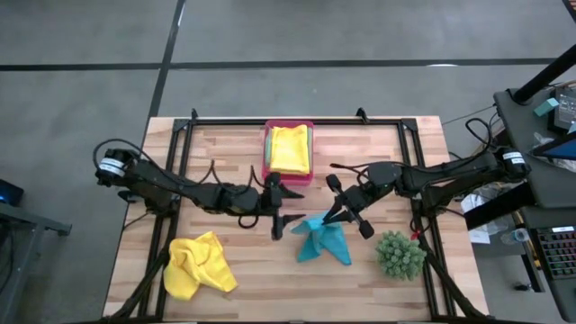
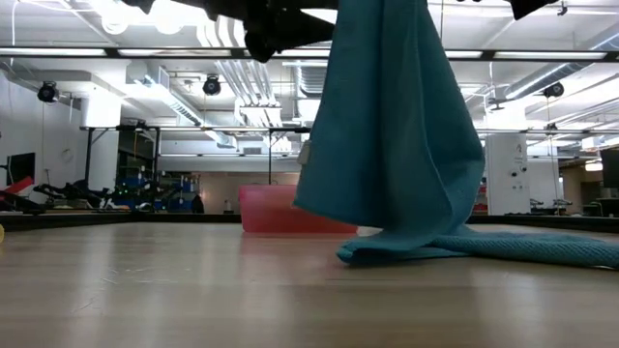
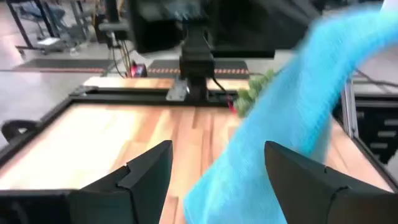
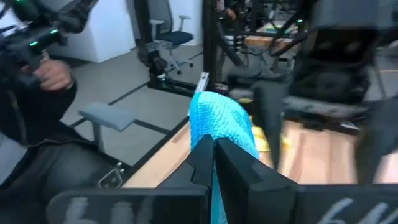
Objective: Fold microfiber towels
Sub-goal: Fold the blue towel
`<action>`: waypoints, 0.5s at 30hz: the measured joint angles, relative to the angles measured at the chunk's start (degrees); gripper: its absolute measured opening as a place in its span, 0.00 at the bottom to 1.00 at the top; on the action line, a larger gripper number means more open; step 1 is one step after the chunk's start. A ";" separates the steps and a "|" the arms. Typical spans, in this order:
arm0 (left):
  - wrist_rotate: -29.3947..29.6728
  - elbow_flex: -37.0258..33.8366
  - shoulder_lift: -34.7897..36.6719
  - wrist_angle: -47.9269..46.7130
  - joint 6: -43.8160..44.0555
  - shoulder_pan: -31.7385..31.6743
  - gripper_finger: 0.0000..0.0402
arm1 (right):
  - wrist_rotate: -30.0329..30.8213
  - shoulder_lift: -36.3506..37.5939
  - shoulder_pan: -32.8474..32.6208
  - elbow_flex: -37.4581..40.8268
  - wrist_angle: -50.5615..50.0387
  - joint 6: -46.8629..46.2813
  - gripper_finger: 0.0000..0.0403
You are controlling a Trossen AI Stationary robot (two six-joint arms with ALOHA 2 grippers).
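A turquoise towel (image 1: 322, 241) hangs near the table's middle, with my right gripper (image 1: 340, 214) shut on its upper part. My left gripper (image 1: 281, 205) is just left of it, open. In the left wrist view the towel (image 3: 286, 124) shows between and past the two spread fingers. A crumpled yellow towel (image 1: 198, 265) lies at the near left. Another yellow towel (image 1: 289, 148), folded flat, lies in the pink tray (image 1: 266, 171) at the far middle. My right gripper pinches a bunched top fold (image 4: 219, 118) of the turquoise towel between its two shut fingers, which point about level from the table's right. The towel hangs slack below them, and its lower end (image 2: 484, 247) lies spread on the table. My left gripper: I cannot tell whether its fingers touch the towel.
A spiky green plant (image 1: 399, 254) stands at the near right, close to the towel's lower end. A black frame (image 1: 297, 121) runs around the table's edges. Bare wood lies between the yellow towel and the turquoise one.
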State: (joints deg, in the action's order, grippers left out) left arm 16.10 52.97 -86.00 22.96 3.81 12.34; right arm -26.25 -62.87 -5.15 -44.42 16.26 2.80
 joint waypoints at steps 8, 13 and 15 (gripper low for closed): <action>-4.20 0.02 -4.86 -0.48 2.02 2.40 0.60 | 0.99 -0.33 0.02 0.59 0.29 0.26 0.02; -5.64 -0.32 -5.89 -7.41 7.65 3.36 0.60 | 0.99 -0.33 0.05 0.61 -0.28 0.90 0.02; -5.29 -0.91 -6.78 -7.50 10.12 3.32 0.60 | 0.97 -0.27 0.07 0.62 -0.29 0.85 0.02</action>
State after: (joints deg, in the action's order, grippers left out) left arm 10.81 52.06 -92.77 15.46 13.94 15.66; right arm -25.28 -63.14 -5.08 -43.81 15.97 3.66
